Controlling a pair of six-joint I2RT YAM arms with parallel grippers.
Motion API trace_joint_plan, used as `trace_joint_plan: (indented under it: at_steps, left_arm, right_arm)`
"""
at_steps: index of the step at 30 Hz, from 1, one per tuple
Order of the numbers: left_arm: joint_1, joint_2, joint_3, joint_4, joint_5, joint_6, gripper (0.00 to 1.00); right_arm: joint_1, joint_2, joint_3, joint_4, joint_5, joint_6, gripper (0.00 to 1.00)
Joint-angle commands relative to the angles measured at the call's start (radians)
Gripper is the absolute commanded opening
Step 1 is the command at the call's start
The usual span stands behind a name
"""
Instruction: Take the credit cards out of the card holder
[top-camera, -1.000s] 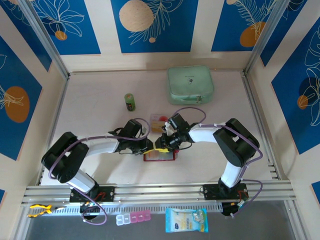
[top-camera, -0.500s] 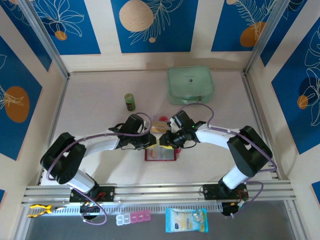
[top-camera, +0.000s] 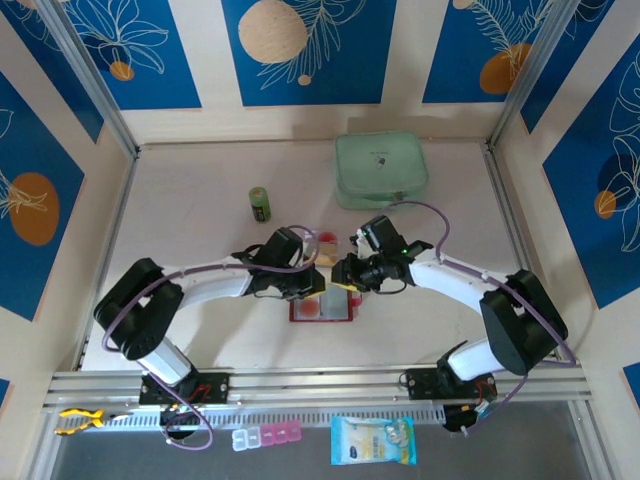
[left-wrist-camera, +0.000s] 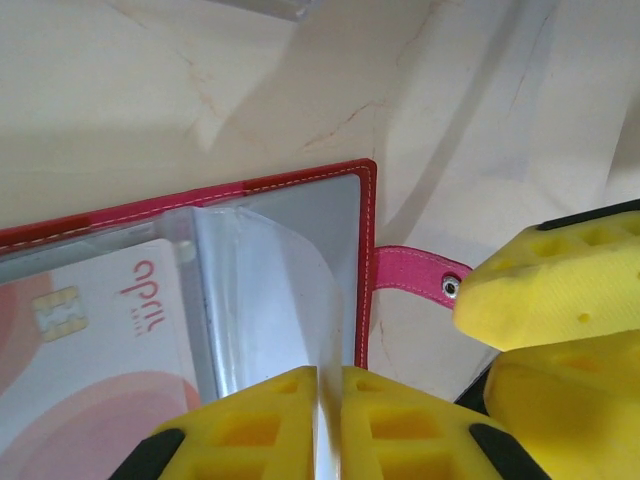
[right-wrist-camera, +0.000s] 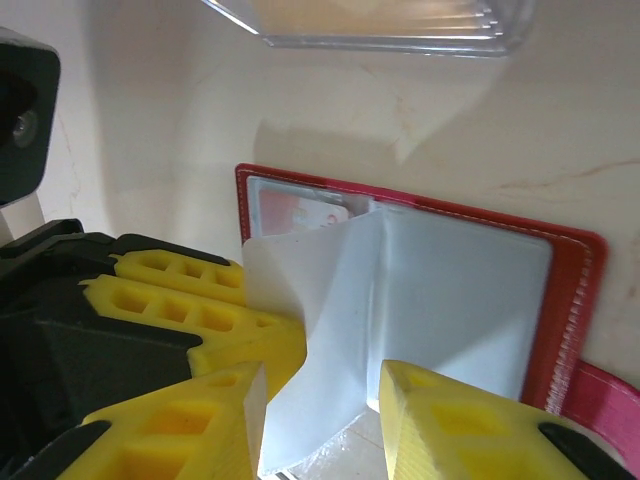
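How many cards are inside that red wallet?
1 that I can see: a white card with reddish shapes, tucked in the red wallet. Others may be hidden behind the lifted plastic sleeve.

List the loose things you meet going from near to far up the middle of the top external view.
Blue-and-white packet → red card holder → mint green zip case. The pill organiser and the green cylinder are left out because their depths overlap with others.

Left arm (top-camera: 205, 285), right arm (top-camera: 455, 278) angled inward, wrists close — left fingers (left-wrist-camera: 262, 425) pressed together, right fingers (right-wrist-camera: 455, 425) parted.
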Motion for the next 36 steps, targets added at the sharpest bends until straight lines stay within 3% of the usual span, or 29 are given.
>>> trace_joint_plan:
  at_steps: [1, 12, 22, 36]
  left_arm:
    - [-0.023, 0.037, 0.048, 0.008, 0.03, -0.011, 0.12]
    - [-0.059, 0.118, 0.133, 0.02, 0.046, -0.017, 0.27]
    - [-0.054, 0.129, 0.151, 0.017, 0.051, 0.003, 0.34]
    - [0.019, 0.012, 0.01, 0.045, 0.042, 0.013, 0.35]
  right_arm:
    - [-0.016, -0.035, -0.025, -0.036, 0.001, -0.018, 0.35]
    - [-0.032, -0.098, -0.044, -0.089, 0.028, -0.031, 0.35]
    - [-0.035, -0.114, -0.049, -0.108, 0.031, -0.026, 0.36]
    - [0.025, -0.026, 0.007, -0.086, 0.018, 0.006, 0.35]
